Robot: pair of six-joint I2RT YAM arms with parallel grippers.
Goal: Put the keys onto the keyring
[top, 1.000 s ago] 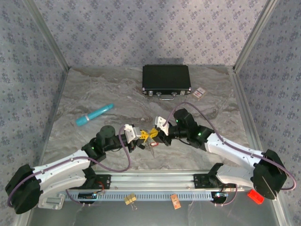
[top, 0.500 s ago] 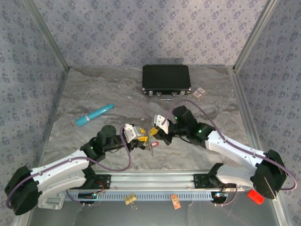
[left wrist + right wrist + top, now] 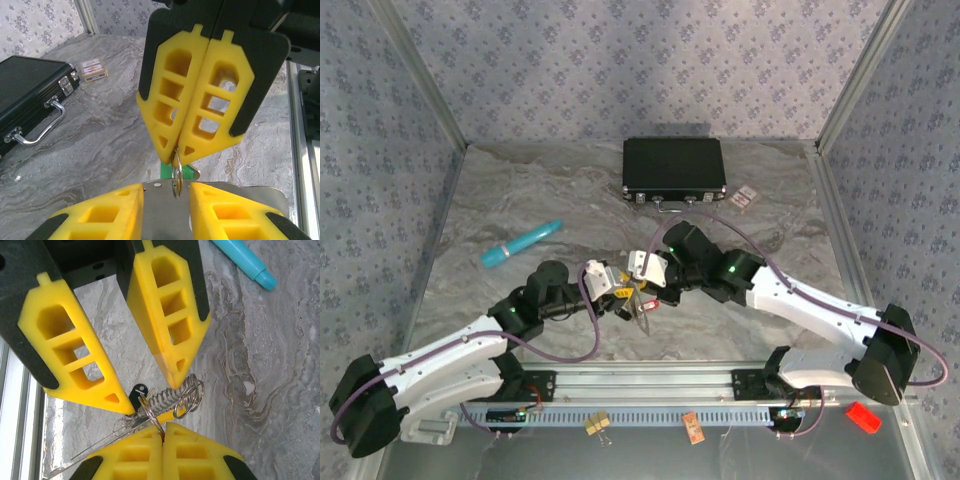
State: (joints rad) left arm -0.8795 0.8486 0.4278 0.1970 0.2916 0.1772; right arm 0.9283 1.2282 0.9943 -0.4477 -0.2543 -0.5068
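walls point(image 3: 640, 60): grey-blue floral paper running round three sides | corner posts point(image 3: 420, 75): bare metal strips leaning outward | table point(image 3: 520, 200): grey marbled top lying under soft, even light | rail point(image 3: 650, 380): metal bar running along the near edge

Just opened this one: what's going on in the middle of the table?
Both arms meet mid-table over a bunch of keys. The right pincer is shut on a small metal ring, which hangs from its tips. The left pincer faces it, open, with its fingers on either side of the wire coil and the black key head. Whether any key is threaded on yet can't be told.
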